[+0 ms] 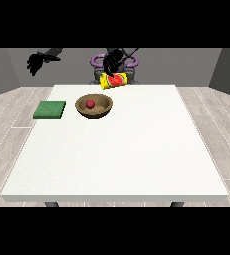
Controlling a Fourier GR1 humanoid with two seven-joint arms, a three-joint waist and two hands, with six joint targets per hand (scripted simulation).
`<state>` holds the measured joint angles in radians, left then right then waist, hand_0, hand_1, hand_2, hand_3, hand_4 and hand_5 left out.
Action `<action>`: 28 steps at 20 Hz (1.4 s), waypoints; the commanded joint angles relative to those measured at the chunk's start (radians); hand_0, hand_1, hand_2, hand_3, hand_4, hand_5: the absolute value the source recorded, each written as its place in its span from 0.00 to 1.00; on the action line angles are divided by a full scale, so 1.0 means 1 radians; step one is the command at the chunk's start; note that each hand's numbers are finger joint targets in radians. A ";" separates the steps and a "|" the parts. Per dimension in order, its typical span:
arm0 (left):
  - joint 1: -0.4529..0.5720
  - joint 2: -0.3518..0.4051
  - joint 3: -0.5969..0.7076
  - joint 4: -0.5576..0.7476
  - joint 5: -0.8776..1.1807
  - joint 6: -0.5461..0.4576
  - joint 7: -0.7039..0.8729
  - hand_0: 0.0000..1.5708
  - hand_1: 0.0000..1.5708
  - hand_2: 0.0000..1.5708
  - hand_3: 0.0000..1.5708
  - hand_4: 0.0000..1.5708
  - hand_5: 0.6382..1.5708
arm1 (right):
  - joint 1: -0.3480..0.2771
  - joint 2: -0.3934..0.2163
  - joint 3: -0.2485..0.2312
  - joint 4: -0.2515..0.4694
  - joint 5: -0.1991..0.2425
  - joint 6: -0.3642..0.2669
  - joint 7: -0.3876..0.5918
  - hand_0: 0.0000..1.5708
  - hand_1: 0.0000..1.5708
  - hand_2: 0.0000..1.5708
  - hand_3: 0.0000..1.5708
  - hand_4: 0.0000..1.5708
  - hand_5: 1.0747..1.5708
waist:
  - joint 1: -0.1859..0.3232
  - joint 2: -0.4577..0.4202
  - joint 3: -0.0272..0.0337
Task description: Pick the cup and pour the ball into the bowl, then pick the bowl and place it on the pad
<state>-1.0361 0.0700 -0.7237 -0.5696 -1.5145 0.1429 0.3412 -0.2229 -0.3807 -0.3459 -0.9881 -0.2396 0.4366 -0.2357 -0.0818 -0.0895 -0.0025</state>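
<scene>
Looking across the white bench (116, 164) from its near edge, I see the brown bowl (93, 105) toward the far left, with the red ball (89, 103) resting inside it. Just left of the bowl, apart from it, the green pad (50, 109) lies flat. Farther back, above the bench's far edge, the robot hand at the view's right (114, 61) has its fingers curled round the yellow cup (114, 80), which is tipped on its side with its red marking facing me. At the view's left, the other robot hand (36, 63) hangs in the air holding nothing, fingers drooping and relaxed.
</scene>
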 commanded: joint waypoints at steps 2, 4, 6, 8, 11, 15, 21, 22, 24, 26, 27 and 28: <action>0.101 0.003 0.299 -0.103 0.282 0.171 0.072 0.83 0.83 1.00 1.00 1.00 0.59 | 0.040 0.021 0.001 -0.018 0.003 -0.025 0.008 0.00 0.00 0.00 0.00 0.00 0.99 | 0.051 -0.020 -0.0103; 0.137 0.003 0.394 -0.156 0.391 0.246 0.040 0.79 0.79 0.98 0.91 0.96 0.60 | 0.028 0.016 -0.023 -0.007 -0.016 -0.046 0.030 0.00 0.00 0.00 0.00 0.00 0.99 | 0.092 -0.003 -0.0099; 0.185 -0.026 0.481 -0.208 0.512 0.307 -0.004 0.65 0.65 0.80 0.60 0.89 0.71 | 0.040 0.050 -0.006 -0.013 0.004 -0.074 0.016 0.00 0.00 0.00 0.00 0.14 0.99 | 0.118 0.027 -0.0110; 0.269 -0.067 0.553 -0.264 0.665 0.367 -0.035 0.36 0.36 0.00 0.00 0.57 0.93 | 0.002 0.064 0.001 -0.038 -0.003 -0.083 0.019 0.00 0.00 0.00 0.00 0.23 0.99 | 0.113 0.072 -0.0220; 0.362 -0.069 0.606 -0.349 0.904 0.400 -0.124 0.00 0.00 0.00 0.00 0.00 0.97 | -0.030 0.109 0.019 -0.058 0.004 -0.111 -0.001 0.00 0.00 0.00 0.00 0.21 0.99 | 0.068 0.163 -0.0229; 0.454 -0.069 0.609 -0.485 1.191 0.324 -0.342 0.00 0.00 0.00 0.00 0.00 0.99 | -0.076 0.180 0.055 -0.091 0.051 -0.219 0.003 0.00 0.00 0.00 0.00 0.19 1.00 | 0.110 0.184 -0.0124; 0.560 -0.070 0.614 -0.557 1.389 0.115 -0.574 0.00 0.00 0.00 0.00 0.00 0.99 | -0.122 0.286 0.061 -0.080 0.090 -0.401 -0.004 0.00 0.00 0.00 0.00 0.20 1.00 | 0.204 0.234 0.0006; 0.582 -0.062 0.607 -0.549 1.364 0.114 -0.621 0.00 0.00 0.00 0.00 0.00 0.99 | -0.093 0.337 0.095 -0.072 0.126 -0.437 -0.042 0.00 0.00 0.00 0.00 0.20 1.00 | 0.205 0.240 0.0014; 0.567 -0.006 0.661 -0.553 1.417 0.034 -0.622 0.00 0.00 0.00 0.00 0.00 0.99 | -0.150 0.323 0.075 -0.047 0.103 -0.448 -0.018 0.00 0.00 0.00 0.00 0.21 1.00 | 0.212 0.244 0.0021; 0.612 0.010 0.675 -0.556 1.420 0.019 -0.657 0.00 0.00 0.00 0.00 0.00 0.99 | -0.136 0.304 0.069 0.014 0.099 -0.419 -0.077 0.00 0.00 0.00 0.00 0.20 1.00 | 0.191 0.246 0.0025; 0.599 -0.034 0.631 -0.603 1.391 0.042 -0.607 0.00 0.00 0.00 0.00 0.00 0.99 | -0.200 0.309 0.051 0.085 0.097 -0.454 -0.104 0.00 0.00 0.00 0.00 0.19 1.00 | 0.229 0.246 0.0029; 0.604 0.001 0.670 -0.602 1.410 0.027 -0.637 0.00 0.00 0.00 0.00 0.00 0.99 | -0.192 0.293 0.044 0.107 0.087 -0.425 -0.133 0.00 0.00 0.00 0.00 0.18 0.99 | 0.218 0.261 0.0028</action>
<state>-0.4570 0.0449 -0.0828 -1.1375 -0.1335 0.2127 -0.2515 -0.3751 -0.0844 -0.2843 -0.9732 -0.1445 0.0200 -0.3009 0.1239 0.1486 -0.0014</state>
